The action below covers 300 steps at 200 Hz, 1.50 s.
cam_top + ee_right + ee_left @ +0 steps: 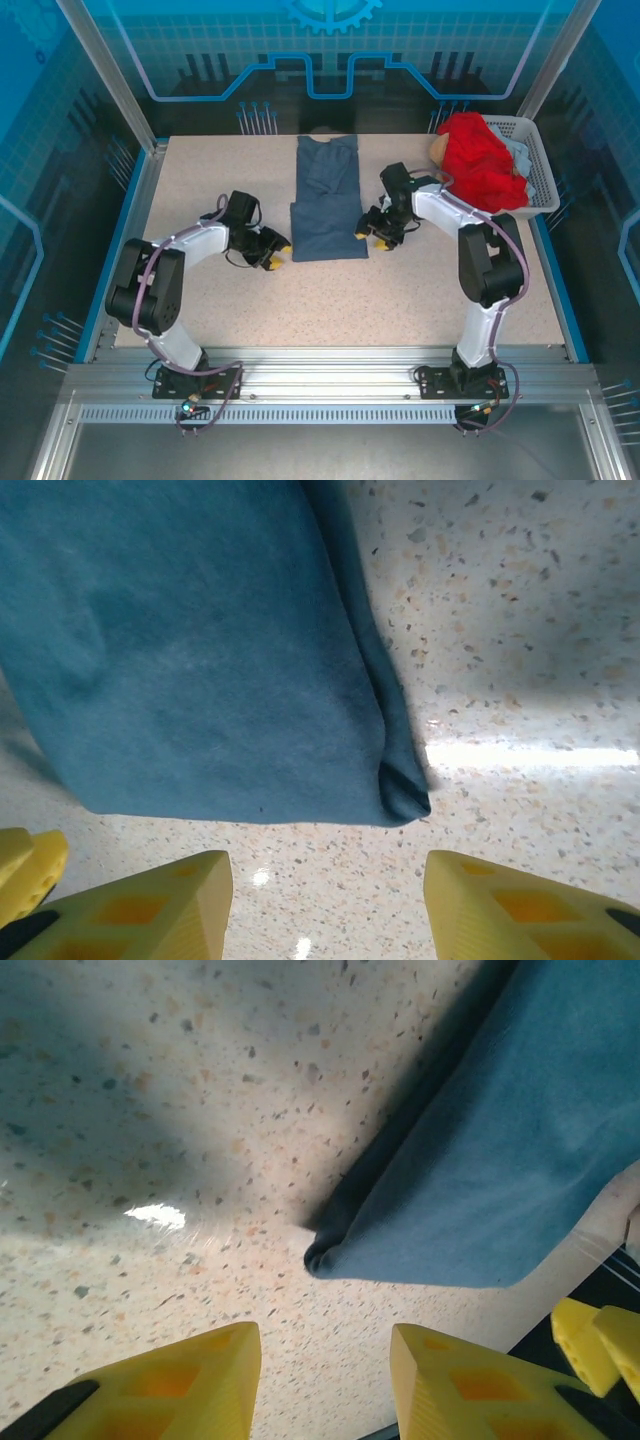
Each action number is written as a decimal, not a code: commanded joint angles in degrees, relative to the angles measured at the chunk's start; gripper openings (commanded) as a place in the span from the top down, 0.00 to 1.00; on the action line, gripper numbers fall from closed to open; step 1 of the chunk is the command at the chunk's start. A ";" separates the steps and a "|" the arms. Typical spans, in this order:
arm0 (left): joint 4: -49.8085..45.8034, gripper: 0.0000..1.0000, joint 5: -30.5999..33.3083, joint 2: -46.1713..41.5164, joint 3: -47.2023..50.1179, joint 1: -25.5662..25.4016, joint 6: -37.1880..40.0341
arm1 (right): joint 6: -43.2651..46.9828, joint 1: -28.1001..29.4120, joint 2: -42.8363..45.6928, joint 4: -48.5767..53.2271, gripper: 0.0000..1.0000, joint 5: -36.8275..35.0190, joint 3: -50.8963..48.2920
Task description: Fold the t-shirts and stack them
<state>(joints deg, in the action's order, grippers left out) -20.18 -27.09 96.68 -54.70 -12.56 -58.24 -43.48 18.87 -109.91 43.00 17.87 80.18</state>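
Cloth, soft and matte, makes up the slate-blue t-shirt [327, 200], which lies flat in the middle of the speckled, stone-look table [420, 300]. It is doubled lengthwise into a narrow strip, a little wider at the near end, with its collar at the far end and its hem toward the arms. Its near corners are rounded rolls of layered fabric, seen close in both wrist views. The bright red t-shirt [482, 160] sits crumpled in a heap in the white perforated plastic basket [541, 170] at the far right corner of the table, with some pale cloth [522, 152] beside it. The left tool [277, 250] is low at the near left corner of the slate-blue t-shirt, its yellow wedge-shaped plastic fingers [180, 1385] part open with bare table between them, gripping nothing. The right tool [370, 234] is at the near right corner, likewise part open, its fingers [520, 905] just short of the cloth and empty
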 commanded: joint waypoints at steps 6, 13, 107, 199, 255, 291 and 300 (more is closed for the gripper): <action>4.28 0.60 -1.50 2.37 -0.96 -1.20 -3.04 | 1.25 0.37 -3.70 -0.35 0.47 -0.13 0.90; 4.64 0.60 -1.27 2.83 -0.81 -1.69 -3.67 | 0.92 0.36 -3.62 -0.95 0.47 -0.12 0.04; 7.18 0.60 0.74 9.27 -3.64 -5.55 -7.42 | -4.10 2.10 -7.19 -3.70 0.55 2.80 -1.53; 6.01 1.00 4.29 8.58 -4.99 -5.68 -4.30 | -8.71 2.00 -1.84 -5.47 1.00 -0.37 -6.35; -1.74 1.00 2.01 2.38 -2.82 -9.01 1.13 | -7.21 2.57 5.69 -4.19 1.00 2.64 -13.54; -8.54 1.00 -1.40 -4.55 0.12 -15.88 4.89 | -1.34 3.64 13.49 1.79 1.00 5.36 -19.79; -10.20 1.00 -2.42 -6.68 1.03 -18.17 5.77 | 0.49 4.47 15.81 3.73 1.00 6.32 -21.08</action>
<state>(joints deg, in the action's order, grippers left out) -22.13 -25.36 95.44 -56.25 -25.82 -56.84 -48.51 21.15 -99.68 39.51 20.34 62.04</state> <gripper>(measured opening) 0.061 0.046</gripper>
